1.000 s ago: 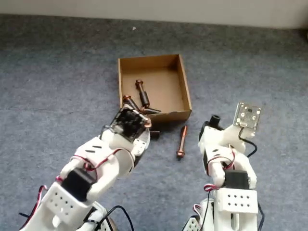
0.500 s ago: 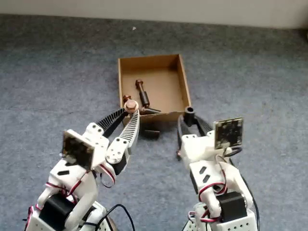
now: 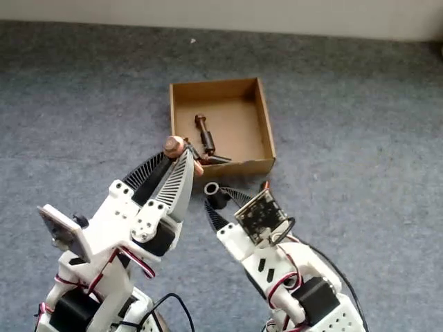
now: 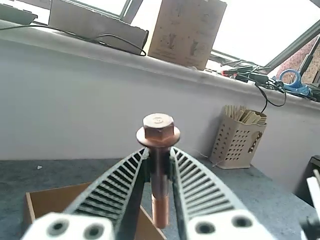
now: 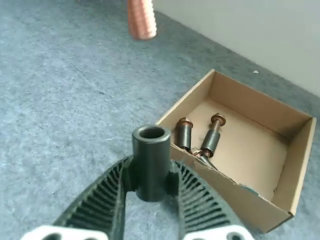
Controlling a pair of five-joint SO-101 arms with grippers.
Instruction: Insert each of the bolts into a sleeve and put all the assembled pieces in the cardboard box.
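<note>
- It looked like an office or lab workroom rather than a home.
- Grey carpet [image 3: 360, 104] covered the work surface, up to a plain white wall [image 4: 75, 100].
- A sill [image 4: 100, 52] under windows [image 4: 260, 20] carried cables [image 4: 260, 82] and a carton [image 4: 187, 30].
- A basket [image 4: 237, 140] of wooden sticks stood against the wall.
- Two white arms [image 3: 124, 235] had bare wiring.

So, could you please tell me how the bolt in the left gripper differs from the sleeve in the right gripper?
The bolt is copper-coloured; the sleeve is black. The bolt is a solid shank with a flanged hex head and a threaded tip, whereas the sleeve is a plain hollow tube, open on top. The bolt sits in the left gripper, the sleeve in the right gripper. Both are clamped upright.
</note>
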